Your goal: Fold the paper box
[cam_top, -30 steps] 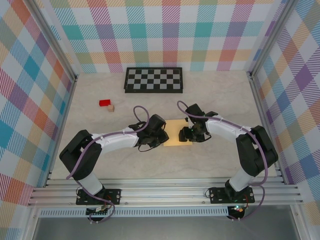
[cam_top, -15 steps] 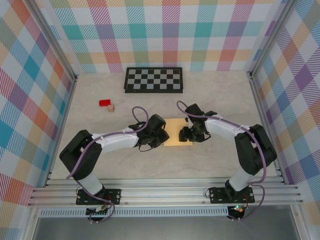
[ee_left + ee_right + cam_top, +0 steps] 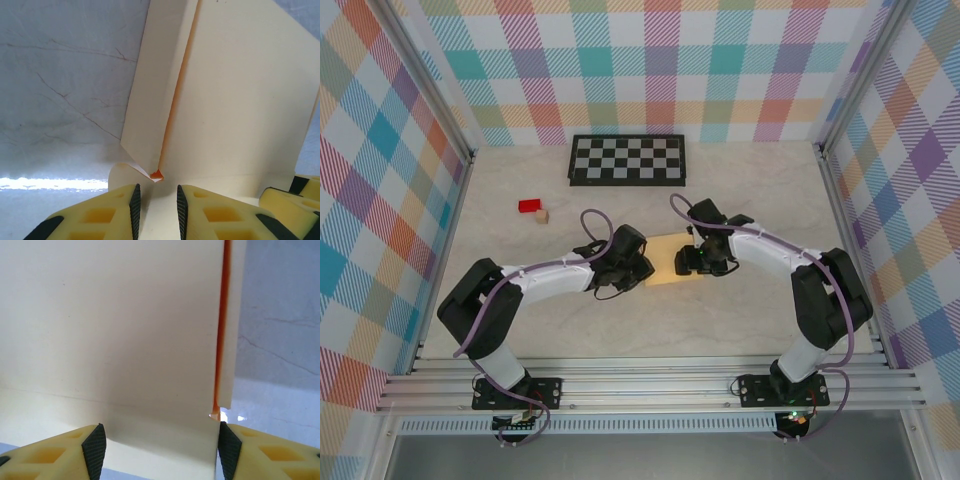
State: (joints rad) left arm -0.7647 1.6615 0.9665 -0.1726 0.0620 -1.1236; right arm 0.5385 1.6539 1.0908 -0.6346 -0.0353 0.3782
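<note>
The pale table is carrying everything, walled by plaid panels. The two arms are reaching inward and meeting at its middle. A black-and-white checkerboard is lying flat at the far edge.

The paper box is resting at the centre between the two grippers. It is lying as a shallow cream sheet. One long side flap is tilting up along a crease, and an orange inner face is showing in that fold.

The left gripper is sitting at the box's left edge by a rounded tab. Its fingers are standing narrowly apart, and I cannot tell whether they are pinching the card.

The right gripper is standing over the box's right part. Its fingers are spread wide above the panel and gripping nothing.

A red block is lying to the far left, with a tiny tan cube just beside it.
</note>
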